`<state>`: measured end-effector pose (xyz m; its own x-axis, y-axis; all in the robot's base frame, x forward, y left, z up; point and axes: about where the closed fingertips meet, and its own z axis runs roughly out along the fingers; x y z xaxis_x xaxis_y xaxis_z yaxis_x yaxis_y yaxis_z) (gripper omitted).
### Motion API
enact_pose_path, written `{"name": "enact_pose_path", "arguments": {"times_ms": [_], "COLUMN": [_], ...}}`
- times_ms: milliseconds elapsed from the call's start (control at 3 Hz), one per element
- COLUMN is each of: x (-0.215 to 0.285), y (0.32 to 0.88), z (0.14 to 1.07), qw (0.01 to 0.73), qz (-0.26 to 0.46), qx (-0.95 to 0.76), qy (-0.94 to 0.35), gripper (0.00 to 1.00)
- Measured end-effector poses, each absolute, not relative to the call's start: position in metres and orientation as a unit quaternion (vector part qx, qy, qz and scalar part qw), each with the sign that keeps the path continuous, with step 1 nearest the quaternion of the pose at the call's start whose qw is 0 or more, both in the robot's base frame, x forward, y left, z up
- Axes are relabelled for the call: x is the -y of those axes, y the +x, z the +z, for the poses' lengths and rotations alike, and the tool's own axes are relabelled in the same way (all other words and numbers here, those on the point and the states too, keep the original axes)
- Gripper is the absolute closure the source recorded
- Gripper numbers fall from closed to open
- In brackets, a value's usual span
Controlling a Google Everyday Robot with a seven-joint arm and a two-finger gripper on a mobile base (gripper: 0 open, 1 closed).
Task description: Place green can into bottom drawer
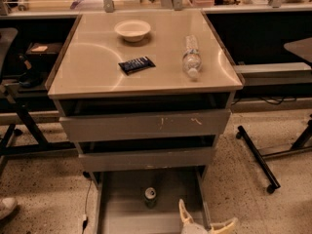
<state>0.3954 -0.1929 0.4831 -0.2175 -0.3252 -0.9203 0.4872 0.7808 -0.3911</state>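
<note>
The green can (pixel 150 197) stands upright on the floor of the open bottom drawer (pixel 122 213), its silver top facing up. My gripper (pixel 207 222) is at the bottom edge of the view, to the right of the can and apart from it. Its two pale fingers (pixel 184 212) are spread open with nothing between them. Only the fingertips and part of the wrist show.
Two upper grey drawers (pixel 146 124) stand slightly pulled out above. On the tabletop (pixel 87 67) are a white bowl (pixel 132 30), a dark packet (pixel 137 65) and a clear water bottle (pixel 191 56). Cart legs with casters (pixel 258 160) stand at the right, a shoe (pixel 6 207) at the left.
</note>
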Motion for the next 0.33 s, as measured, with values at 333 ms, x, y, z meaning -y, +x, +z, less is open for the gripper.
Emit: {"name": "enact_pose_path", "arguments": {"times_ms": [333], "x": [0.1831], "y": [0.3954], "z": [0.4812], "qw": [0.628], "qz": [-0.314], "qx": [-0.711], "qy": [0.045], "gripper": [0.00]}}
